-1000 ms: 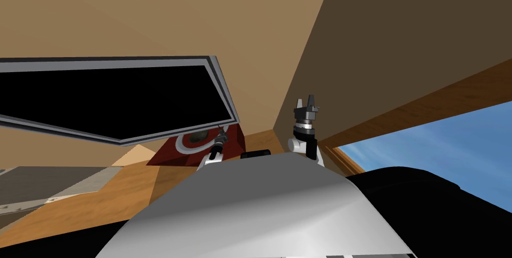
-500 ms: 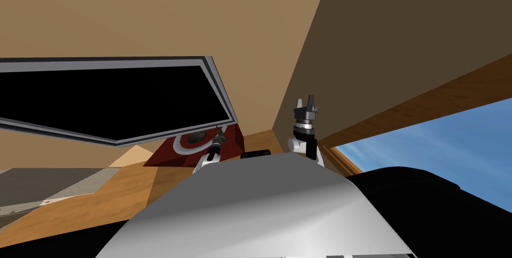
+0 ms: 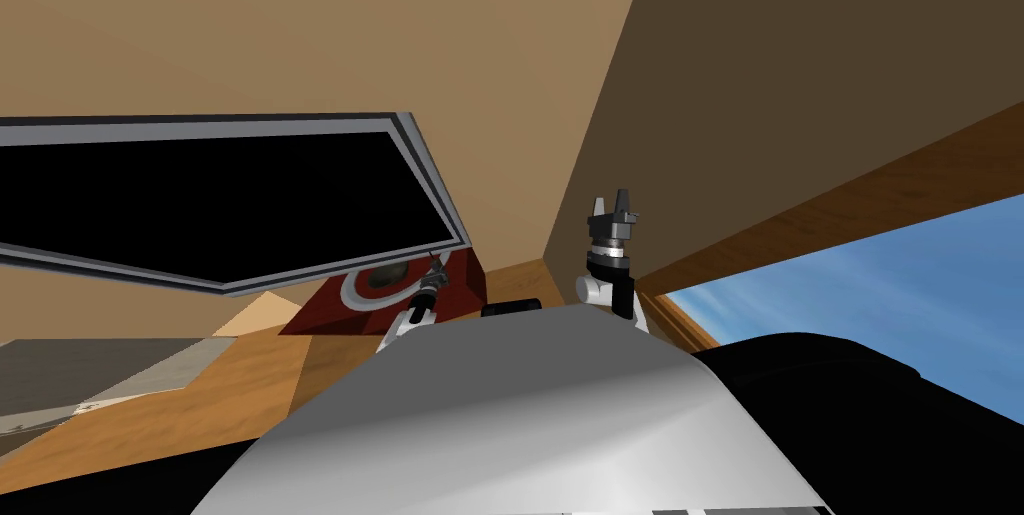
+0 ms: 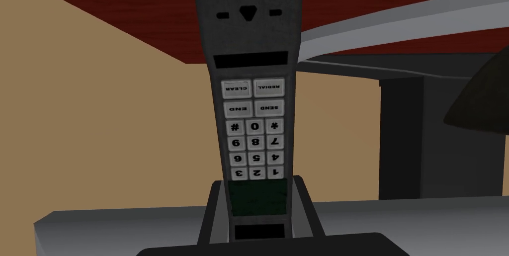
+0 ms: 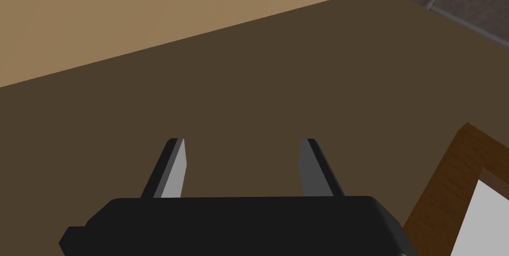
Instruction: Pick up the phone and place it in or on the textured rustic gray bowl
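Your left end effector (image 4: pixel 257 188) hangs over the red counter (image 3: pixel 330 311), just short of the dark bowl (image 3: pixel 392 276). It is clenched on the phone (image 4: pixel 251 94) at its screen end, so the handset juts out past the fingers, likely ready to lower in. Your right end effector (image 5: pixel 242 161) is released and raised well apart, out of the way.

The phone (image 4: pixel 248 44) is looking matt and slightly grainy, like dark plastic; the floor (image 3: pixel 200 394) is showing wood grain.
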{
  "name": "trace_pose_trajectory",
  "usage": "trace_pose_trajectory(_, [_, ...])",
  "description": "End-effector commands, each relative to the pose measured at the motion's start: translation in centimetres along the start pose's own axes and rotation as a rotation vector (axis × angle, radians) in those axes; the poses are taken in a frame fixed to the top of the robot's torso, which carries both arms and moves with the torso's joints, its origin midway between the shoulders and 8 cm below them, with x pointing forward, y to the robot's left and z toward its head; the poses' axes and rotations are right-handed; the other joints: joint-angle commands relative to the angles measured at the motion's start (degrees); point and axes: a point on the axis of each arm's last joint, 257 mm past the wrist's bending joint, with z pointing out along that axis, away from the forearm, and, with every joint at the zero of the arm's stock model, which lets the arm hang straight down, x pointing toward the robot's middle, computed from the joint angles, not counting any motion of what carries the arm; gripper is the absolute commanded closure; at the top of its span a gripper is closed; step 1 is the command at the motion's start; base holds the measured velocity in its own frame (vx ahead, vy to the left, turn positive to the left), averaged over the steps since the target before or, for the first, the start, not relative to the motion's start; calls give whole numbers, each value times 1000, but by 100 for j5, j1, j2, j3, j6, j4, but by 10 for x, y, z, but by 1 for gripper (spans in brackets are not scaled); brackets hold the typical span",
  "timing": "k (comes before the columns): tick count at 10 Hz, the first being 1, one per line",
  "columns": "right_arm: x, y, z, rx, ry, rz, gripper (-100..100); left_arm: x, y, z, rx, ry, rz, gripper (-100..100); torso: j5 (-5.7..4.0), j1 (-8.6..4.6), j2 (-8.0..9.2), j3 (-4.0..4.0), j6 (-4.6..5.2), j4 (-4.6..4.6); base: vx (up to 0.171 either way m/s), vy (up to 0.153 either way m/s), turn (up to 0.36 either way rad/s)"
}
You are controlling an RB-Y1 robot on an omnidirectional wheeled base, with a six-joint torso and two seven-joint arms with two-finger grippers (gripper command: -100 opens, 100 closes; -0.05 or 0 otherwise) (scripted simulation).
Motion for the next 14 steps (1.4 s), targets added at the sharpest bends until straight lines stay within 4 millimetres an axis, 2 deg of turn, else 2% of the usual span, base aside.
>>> trace_pose_trajectory(1, [0, 0, 0, 0, 0, 0, 0, -1, 11, -1, 4, 2, 30, 100, 0, 0, 0, 0, 0, 0, 9, -66, -52])
trace_pose_trajectory(3, [0, 0, 0, 0, 0, 0, 0, -1, 11, -1, 4, 2, -11, 100, -2, -8, -1, 0, 0, 1, 12, -44, 1])
trace_pose_trajectory(4, [0, 0, 0, 0, 0, 0, 0, -3, 23, -2, 7, 5, 30, 100, 1, 3, 0, 1, -1, 1, 3, -52, -9])
trace_pose_trajectory(6, [0, 0, 0, 0, 0, 0, 0, -3, 23, -2, 7, 6, -12, 100, -2, -3, 5, 4, -2, 3, 0, -38, 5])
trace_pose_trajectory(7, [0, 0, 0, 0, 0, 0, 0, -4, 34, -3, 11, 11, 31, 100, 1, 5, 6, 5, -3, 4, 3, -46, -11])
trace_pose_trajectory(10, [0, 0, 0, 0, 0, 0, 0, -4, 34, -3, 11, 11, 1, 100, -1, 4, 10, 8, -5, 6, -3, -27, 3])
trace_pose_trajectory(11, [0, 0, 0, 0, 0, 0, 0, -4, 34, -3, 11, 11, -3, 0, 0, 10, 10, 8, -6, 7, 0, 0, 0])
trace_pose_trajectory(12, [0, 0, 0, 0, 0, 0, 0, -6, 28, -1, 32, 12, 22, 100, 1, 13, 10, 8, -6, 7, -122, 6, -81])
trace_pose_trajectory(14, [0, 0, 0, 0, 0, 0, 0, -9, 24, 2, 51, 13, 49, 100, 4, 16, 72, 40, -5, 13, -186, 19, -94])
